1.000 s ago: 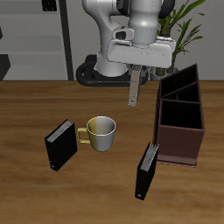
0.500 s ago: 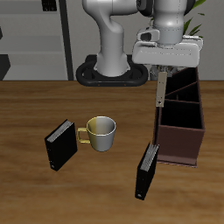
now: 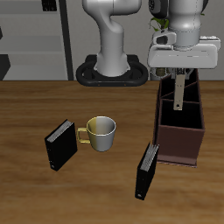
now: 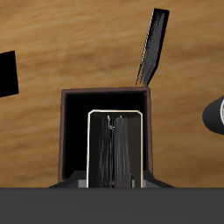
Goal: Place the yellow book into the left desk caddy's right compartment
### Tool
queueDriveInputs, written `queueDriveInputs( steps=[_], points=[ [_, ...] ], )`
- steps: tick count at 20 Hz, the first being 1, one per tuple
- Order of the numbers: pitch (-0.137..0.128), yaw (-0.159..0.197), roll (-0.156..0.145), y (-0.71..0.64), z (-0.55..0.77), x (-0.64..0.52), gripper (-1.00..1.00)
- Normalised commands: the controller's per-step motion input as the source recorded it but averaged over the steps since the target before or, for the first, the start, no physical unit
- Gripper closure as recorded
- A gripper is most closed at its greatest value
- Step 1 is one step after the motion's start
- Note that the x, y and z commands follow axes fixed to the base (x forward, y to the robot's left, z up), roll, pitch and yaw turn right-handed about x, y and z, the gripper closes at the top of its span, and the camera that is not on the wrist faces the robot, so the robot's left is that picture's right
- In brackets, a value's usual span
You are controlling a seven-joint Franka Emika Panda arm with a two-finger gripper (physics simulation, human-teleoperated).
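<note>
On the wooden tabletop (image 3: 35, 114), toward its back right, my gripper (image 3: 179, 77) clamps the thin grey-silver yellow book (image 3: 178, 93) upright over the tall maroon box-shaped left desk caddy (image 3: 179, 140); a misaligned descent could catch a divider.

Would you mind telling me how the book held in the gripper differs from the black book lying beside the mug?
The yellow book hangs upright in the gripper over the left desk caddy, while the black book lies on the table. The yellow book shows a tan edge and pale cover; the other is all black. Both are thin and look similar in size.
</note>
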Motion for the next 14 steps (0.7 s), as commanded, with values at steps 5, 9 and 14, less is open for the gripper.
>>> queueDriveInputs(
  steps=[5, 9, 14],
  points=[
    [-0.035, 0.021, 0.007, 0.2, 0.01, 0.18, 1.0],
    [-0.027, 0.023, -0.008, 0.01, -0.09, 0.14, 1.0],
    [0.055, -0.015, -0.015, -0.05, -0.33, 0.21, 1.0]
  ],
)
